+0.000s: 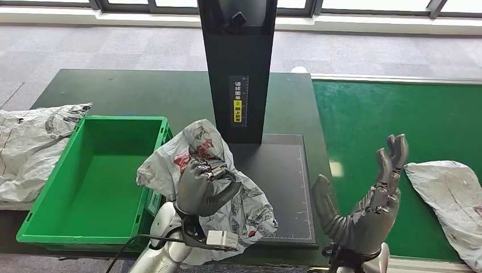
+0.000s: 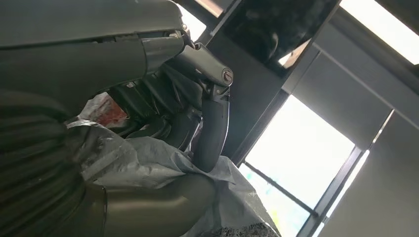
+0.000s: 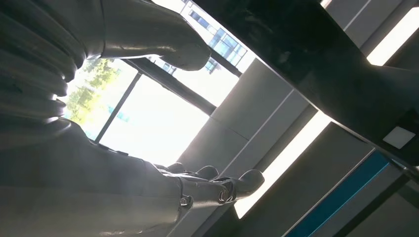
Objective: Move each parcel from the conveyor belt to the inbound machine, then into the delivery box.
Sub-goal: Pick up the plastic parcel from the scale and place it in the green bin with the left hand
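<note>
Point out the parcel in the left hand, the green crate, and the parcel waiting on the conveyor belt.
held parcel [image 1: 250,213], head view, crinkled plastic beside the left hand
green crate [image 1: 51,205], head view, its near-left wall
waiting parcel [image 1: 452,190], head view, middle of the bag

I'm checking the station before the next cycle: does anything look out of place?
One thing: a grey parcel lies on the table left of the green box, outside it, though the box is empty. The left hand holds another parcel over the machine's plate.
</note>
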Robot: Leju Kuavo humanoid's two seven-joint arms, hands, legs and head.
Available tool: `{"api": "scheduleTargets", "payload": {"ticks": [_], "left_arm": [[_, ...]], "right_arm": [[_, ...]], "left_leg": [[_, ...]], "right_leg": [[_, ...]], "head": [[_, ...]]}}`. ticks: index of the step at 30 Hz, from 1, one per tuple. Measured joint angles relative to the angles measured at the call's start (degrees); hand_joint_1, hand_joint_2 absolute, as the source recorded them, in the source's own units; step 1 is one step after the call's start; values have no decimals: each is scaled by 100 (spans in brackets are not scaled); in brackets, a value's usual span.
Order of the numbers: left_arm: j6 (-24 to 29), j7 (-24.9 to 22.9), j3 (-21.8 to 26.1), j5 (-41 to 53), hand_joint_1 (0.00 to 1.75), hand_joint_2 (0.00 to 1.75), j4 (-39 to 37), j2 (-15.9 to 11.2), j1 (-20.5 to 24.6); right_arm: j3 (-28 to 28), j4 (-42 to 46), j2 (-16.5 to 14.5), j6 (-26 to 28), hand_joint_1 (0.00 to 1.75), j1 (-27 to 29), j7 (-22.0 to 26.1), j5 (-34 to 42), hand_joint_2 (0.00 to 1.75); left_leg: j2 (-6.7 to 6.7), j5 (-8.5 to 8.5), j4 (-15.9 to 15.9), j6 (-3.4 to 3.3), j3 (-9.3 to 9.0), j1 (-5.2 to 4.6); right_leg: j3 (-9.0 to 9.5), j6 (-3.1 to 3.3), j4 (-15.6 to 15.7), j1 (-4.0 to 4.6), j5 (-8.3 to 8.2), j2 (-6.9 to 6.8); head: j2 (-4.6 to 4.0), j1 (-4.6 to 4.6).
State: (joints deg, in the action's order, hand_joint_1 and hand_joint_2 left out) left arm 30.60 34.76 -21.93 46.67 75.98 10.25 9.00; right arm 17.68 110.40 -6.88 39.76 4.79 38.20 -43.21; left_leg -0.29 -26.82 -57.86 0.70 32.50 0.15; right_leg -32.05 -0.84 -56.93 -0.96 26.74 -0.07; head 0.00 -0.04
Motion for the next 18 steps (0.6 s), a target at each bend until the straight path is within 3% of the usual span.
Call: {"api": "scheduleTargets", "payload": {"ticks": [7, 18], "left_arm": [[410, 44, 58, -51, 175, 175, 914, -8, -571], [892, 218, 400, -580, 175, 175, 1463, -42, -978]], "right_arm": [[0, 19, -2, -28, 0, 19, 18, 92, 175], [0, 21, -2, -139, 0, -3, 104, 209, 175]], "left_leg": [[2, -1, 1, 2, 7, 0], [2, -1, 1, 2, 8, 0]], "right_leg": [[-7, 0, 0, 0, 2, 1], [-8, 0, 0, 0, 2, 1]], "head": [[0, 0], [0, 0]]}}
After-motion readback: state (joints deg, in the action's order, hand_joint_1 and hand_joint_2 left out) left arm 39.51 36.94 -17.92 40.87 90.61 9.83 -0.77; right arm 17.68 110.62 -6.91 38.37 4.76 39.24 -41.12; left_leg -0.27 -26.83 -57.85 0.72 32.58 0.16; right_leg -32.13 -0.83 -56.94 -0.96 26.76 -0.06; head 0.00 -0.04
